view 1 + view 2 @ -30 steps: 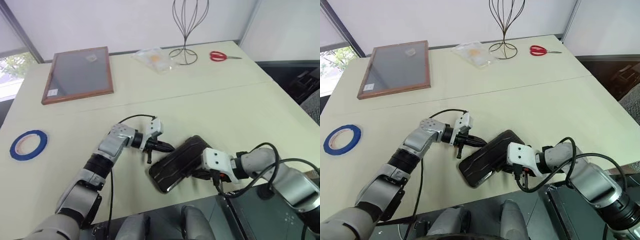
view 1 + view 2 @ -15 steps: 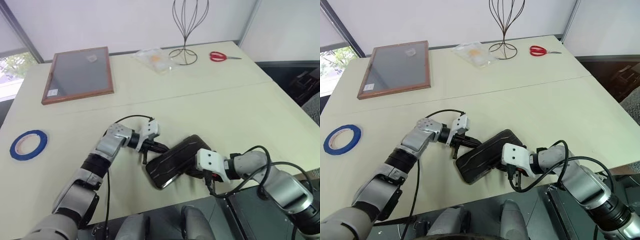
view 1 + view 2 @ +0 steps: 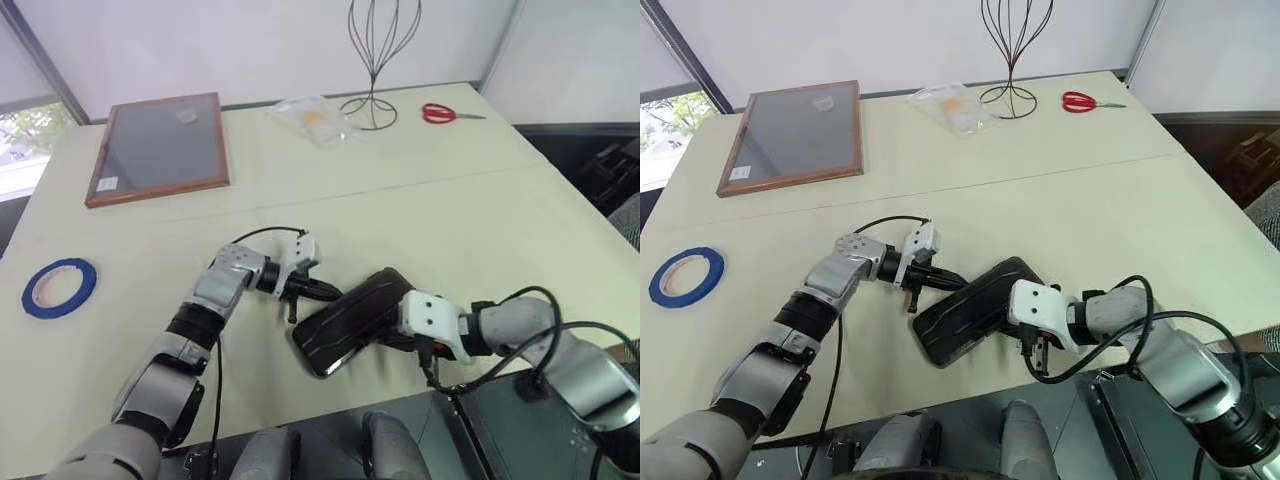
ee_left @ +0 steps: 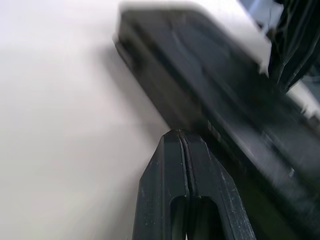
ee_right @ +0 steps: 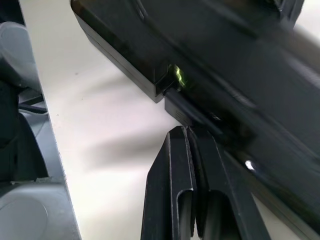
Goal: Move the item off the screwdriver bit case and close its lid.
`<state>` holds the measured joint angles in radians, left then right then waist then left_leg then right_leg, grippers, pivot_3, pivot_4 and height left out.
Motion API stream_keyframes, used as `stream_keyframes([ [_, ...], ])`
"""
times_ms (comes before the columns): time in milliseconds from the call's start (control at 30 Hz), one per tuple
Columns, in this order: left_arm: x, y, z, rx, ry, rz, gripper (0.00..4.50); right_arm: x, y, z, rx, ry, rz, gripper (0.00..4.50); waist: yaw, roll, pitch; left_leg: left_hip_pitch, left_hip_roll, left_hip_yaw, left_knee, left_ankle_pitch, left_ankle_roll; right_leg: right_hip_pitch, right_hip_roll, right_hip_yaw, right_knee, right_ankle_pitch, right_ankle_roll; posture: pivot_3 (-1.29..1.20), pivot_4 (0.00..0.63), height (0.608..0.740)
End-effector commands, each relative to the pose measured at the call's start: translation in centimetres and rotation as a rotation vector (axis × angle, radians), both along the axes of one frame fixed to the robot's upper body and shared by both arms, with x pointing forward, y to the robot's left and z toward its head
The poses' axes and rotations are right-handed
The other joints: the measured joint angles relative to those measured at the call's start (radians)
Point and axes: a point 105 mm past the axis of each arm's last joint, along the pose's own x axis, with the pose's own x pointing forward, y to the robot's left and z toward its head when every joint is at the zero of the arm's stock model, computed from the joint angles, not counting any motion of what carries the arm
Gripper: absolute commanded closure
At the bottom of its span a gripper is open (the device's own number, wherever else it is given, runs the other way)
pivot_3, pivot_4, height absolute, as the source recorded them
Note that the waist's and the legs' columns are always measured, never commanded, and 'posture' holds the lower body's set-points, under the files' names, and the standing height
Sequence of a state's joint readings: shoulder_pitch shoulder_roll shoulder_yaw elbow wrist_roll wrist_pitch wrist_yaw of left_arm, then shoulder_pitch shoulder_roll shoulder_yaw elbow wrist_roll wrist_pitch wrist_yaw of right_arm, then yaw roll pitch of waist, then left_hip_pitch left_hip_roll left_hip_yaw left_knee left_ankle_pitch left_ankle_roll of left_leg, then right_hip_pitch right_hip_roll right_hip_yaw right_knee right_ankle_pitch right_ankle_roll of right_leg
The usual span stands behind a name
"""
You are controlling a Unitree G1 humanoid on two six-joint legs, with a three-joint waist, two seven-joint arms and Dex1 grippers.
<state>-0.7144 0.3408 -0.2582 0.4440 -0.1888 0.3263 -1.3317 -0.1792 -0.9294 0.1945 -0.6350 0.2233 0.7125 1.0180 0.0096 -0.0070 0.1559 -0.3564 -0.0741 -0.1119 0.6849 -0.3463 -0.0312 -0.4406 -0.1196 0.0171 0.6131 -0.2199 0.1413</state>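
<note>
The left arm [image 3: 205,310], at lower left of the head view, has silver-grey segments with black joints and a looping black cable; the right arm [image 3: 560,350], lower right, matches, with a white wrist block.

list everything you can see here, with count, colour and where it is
screwdriver bit case: one, dark grey, lid down, near edge of the table, between both grippers
blue tape roll: one, blue with pale core, far left of the table, apart from the case
framed board: one, grey in a wooden frame, back left
plastic bag: one, clear, back centre
wire stand: one, dark, back centre
scissors: one, red-handled, back right
table: one, pale cream
left gripper: fingers shut, at the case's left end
right gripper: fingers shut, at the case's right side
</note>
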Motion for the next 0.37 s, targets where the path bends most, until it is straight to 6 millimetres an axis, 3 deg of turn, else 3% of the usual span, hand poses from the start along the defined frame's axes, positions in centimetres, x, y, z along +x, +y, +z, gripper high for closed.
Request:
stream_keyframes([
  [33, 0.5, 2.1, 4.1, -0.07, -0.068, 0.056, 4.5, -0.2, -0.3, 2.4, -0.003, -0.064, 0.032, 4.44, -0.003, 0.0, 0.0, 0.0, 0.0, 0.0, 0.0, 0.0, 0.0, 0.0, 0.0, 0.0, 0.0, 0.0, 0.0, 0.0, 0.15, 0.74],
  [233, -1.0, 6.1, 7.3, -0.096, -0.077, 0.153, 4.5, 1.0, -1.7, 7.0, -0.01, -0.183, 0.031, 4.44, -0.004, 0.0, 0.0, 0.0, 0.0, 0.0, 0.0, 0.0, 0.0, -0.001, 0.0, 0.0, 0.0, 0.0, 0.0, 0.0, 0.15, 0.74],
  [367, -2.7, 8.4, 8.4, -0.118, -0.071, 0.277, 4.5, 2.0, -1.3, 10.2, 0.071, -0.252, 0.029, 4.44, -0.003, 0.001, 0.001, 0.0, 0.001, 0.0, -0.001, 0.0, 0.0, -0.001, 0.0, 0.0, 0.0, 0.0, 0.0, 0.0, 0.15, 0.74],
])
